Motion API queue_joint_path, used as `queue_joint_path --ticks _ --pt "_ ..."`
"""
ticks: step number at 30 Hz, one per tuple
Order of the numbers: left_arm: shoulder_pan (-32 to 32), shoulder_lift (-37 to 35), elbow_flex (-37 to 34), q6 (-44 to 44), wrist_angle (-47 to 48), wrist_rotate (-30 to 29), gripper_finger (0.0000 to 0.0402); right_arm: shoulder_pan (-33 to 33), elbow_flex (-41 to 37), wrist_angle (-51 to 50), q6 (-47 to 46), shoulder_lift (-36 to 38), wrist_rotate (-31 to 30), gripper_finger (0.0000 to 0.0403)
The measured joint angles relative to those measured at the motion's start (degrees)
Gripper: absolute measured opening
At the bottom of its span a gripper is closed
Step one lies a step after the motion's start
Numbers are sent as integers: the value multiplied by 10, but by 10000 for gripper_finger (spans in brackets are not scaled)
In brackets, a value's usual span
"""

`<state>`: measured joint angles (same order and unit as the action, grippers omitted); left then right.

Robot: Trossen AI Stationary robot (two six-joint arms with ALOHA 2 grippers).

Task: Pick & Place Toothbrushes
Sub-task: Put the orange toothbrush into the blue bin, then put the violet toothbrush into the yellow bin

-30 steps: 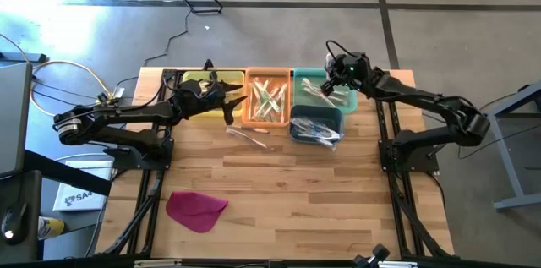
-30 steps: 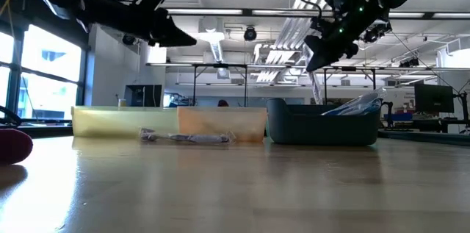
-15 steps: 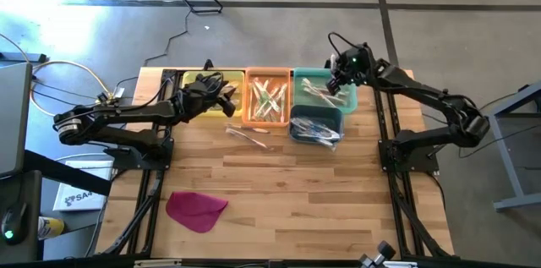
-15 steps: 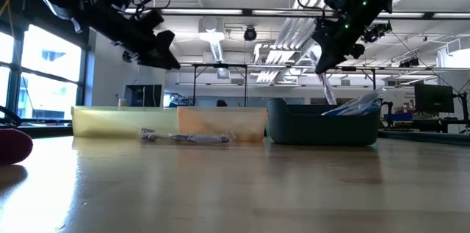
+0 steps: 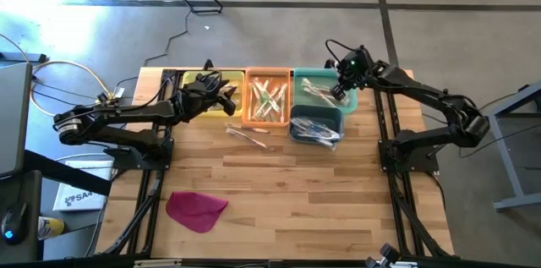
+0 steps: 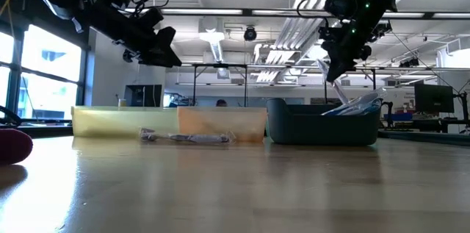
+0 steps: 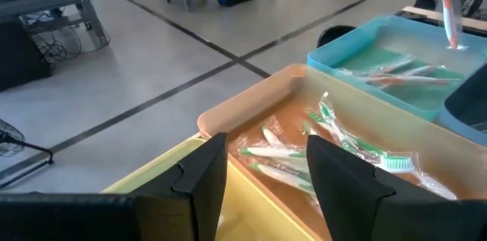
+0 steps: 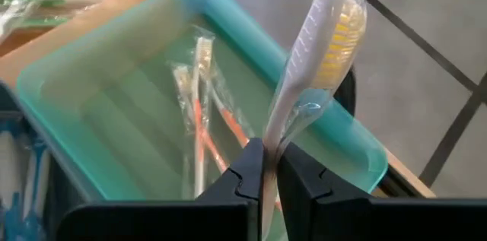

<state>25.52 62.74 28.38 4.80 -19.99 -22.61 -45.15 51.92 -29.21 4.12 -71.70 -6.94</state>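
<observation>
Magenta cloth near table front; 4 bins along back.

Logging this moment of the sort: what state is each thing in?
right gripper: shut on a wrapped toothbrush, above the teal bin
left gripper: open, empty, over the yellow bin
orange bin: holds green toothbrushes
dark blue bin: holds toothbrushes
loose toothbrush: lying on the table
magenta cloth: flat on the table
</observation>
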Motion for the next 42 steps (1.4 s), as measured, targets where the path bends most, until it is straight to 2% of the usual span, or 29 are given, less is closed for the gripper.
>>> queue_joint_path --ticks 4,14,21,24,27,30,33,36,42 --pt "0 0 0 0 0 0 175 0 0 -4 -2 0 10 33" --pt "0 0 0 0 0 0 175 0 0 1 1 0 11 125" --pt "0 0 0 -20 0 0 175 0 0 7 2 0 12 145" --pt "0 0 0 -30 0 0 175 0 0 25 1 0 42 138" --pt "0 0 0 -30 0 0 175 1 -1 61 -8 0 119 121" --pt "0 0 0 -30 0 0 175 2 0 116 -54 0 192 99" --pt "0 0 0 -30 0 2 175 2 -1 177 -96 0 234 74" --pt "0 0 0 -30 4 2 175 13 -1 234 -124 0 234 50" --pt "0 0 0 -30 6 2 175 42 -1 315 -160 0 169 10"
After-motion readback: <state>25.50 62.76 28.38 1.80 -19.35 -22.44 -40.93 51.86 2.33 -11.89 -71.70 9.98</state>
